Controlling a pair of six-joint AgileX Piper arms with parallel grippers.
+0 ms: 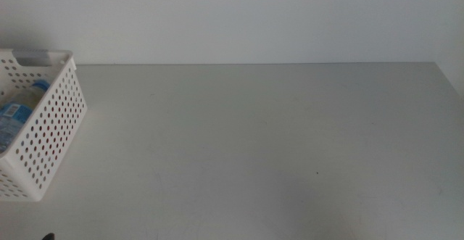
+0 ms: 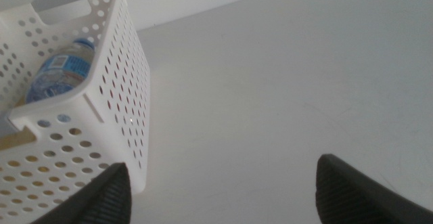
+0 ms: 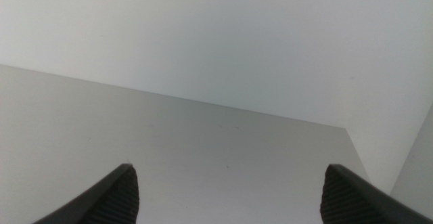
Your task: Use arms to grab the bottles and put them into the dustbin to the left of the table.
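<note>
Inside the dustbin [image 1: 51, 135], a water bottle [image 2: 61, 75] is seen; beside it the left gripper [image 2: 220, 187] is held spread, as is the right gripper [image 3: 226, 193].

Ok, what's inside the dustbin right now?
The dustbin holds a clear water bottle with a blue label, lying down. Something yellowish shows through the holes below it; the wall hides what it is and the bin's floor.

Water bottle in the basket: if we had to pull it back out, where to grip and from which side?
Grip the water bottle across its labelled body, coming from above. It lies tilted inside the basket, whose walls block any side approach. Left gripper is open nearby.
</note>
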